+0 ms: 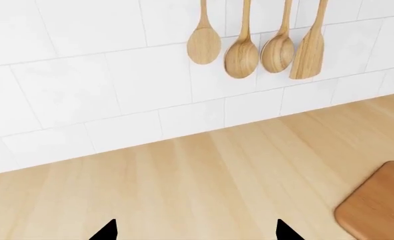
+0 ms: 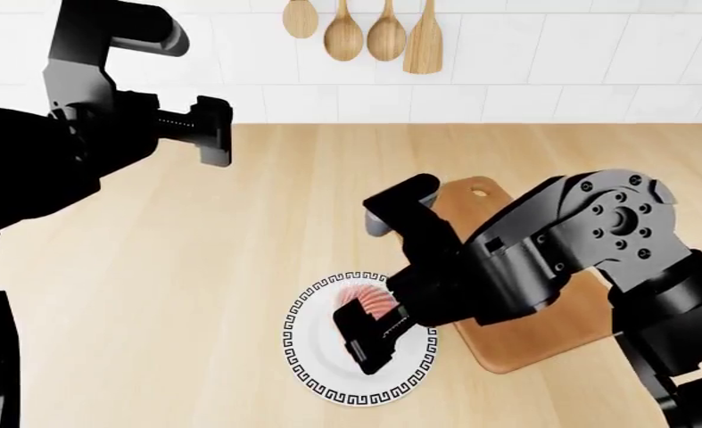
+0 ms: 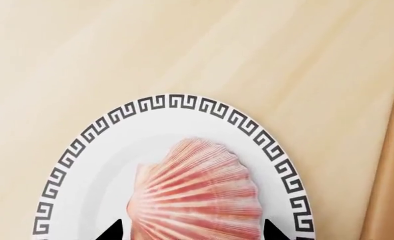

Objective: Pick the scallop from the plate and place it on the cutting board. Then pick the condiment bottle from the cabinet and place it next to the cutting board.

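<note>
The pink-and-white scallop [image 3: 197,195] lies on the white plate with the Greek-key rim [image 3: 170,102]. My right gripper [image 3: 192,232] is open just above it, one fingertip on each side of the shell and neither touching it. In the head view the right gripper [image 2: 368,334] covers part of the scallop [image 2: 368,299] and the plate [image 2: 309,361]. The brown cutting board [image 2: 464,209] lies right of the plate, partly under my right arm. My left gripper [image 2: 214,129] is open and empty, high over the countertop at the left. The condiment bottle and cabinet are out of view.
Several wooden spoons and a spatula [image 2: 363,36] hang on the white tiled wall at the back; they also show in the left wrist view [image 1: 242,55]. The left wrist view shows a corner of the cutting board [image 1: 377,205] on the pale wooden countertop [image 1: 204,170].
</note>
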### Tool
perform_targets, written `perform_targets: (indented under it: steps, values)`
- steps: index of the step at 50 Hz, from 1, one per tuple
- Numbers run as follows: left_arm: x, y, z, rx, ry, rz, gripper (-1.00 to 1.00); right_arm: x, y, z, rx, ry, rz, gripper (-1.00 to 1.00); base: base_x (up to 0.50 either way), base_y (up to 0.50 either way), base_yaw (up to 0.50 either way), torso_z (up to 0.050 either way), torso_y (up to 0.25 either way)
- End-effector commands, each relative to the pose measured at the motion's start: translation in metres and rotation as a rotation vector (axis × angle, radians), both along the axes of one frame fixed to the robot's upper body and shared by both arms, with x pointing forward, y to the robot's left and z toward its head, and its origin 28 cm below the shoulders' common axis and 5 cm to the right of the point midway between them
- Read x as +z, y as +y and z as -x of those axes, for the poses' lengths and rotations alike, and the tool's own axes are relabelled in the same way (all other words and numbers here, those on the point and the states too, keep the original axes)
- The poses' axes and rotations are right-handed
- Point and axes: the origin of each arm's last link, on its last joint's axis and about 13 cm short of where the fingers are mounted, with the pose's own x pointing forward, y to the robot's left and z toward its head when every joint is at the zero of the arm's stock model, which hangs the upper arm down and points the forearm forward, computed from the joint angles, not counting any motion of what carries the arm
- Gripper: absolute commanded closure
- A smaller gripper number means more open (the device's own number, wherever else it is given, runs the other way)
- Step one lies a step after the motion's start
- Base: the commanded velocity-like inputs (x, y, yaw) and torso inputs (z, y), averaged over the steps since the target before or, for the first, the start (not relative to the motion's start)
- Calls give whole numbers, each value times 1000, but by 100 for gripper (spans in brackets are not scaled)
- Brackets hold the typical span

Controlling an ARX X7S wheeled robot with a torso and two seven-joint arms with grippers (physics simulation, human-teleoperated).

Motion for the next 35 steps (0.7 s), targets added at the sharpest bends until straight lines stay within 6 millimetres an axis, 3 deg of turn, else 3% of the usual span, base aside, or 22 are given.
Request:
perform_targets:
  steps: [1,18,19,35]
  values:
    - [-1,0,0,0,1,1,-100,-2,1,0,4,10,8,-100,0,0,0,0,0]
    - [-2,0,0,0,2,3,-100,-4,0,0,1,16,13,-100,0,0,0,0,0]
    - [-2,0,0,0,2,3,-100,-4,0,0,2,16,13,100,0,0,0,0,0]
    - [-1,2,-1,4,1,7,-100,-1,0,0,3,5,26,100,0,0,0,0,0]
